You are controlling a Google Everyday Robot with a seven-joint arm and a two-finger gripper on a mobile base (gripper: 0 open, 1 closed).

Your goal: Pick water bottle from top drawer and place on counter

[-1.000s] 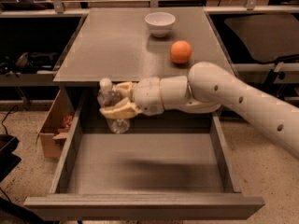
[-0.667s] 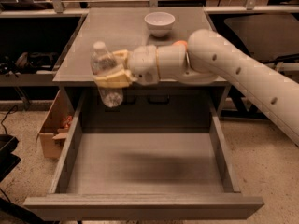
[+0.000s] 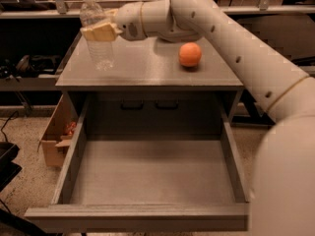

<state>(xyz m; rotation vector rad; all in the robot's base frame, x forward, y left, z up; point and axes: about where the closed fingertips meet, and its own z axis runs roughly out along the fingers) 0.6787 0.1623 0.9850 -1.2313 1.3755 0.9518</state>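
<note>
My gripper (image 3: pixel 100 32) clamps the water bottle (image 3: pixel 101 54) near its shoulder. The bottle stands upright over the counter's (image 3: pixel 147 70) left side, its base seemingly just above the surface.

One camera looks down from the near side, over the open top drawer (image 3: pixel 138 215) toward the counter (image 3: pixel 147 70); the gripper (image 3: pixel 98 32) holds the water bottle (image 3: pixel 101 54) far left.

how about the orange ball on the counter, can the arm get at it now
Probably not to grasp it: the orange ball lies unobstructed on the counter beside the arm, but the pincer, over the counter's left side, is shut on the water bottle.
</note>
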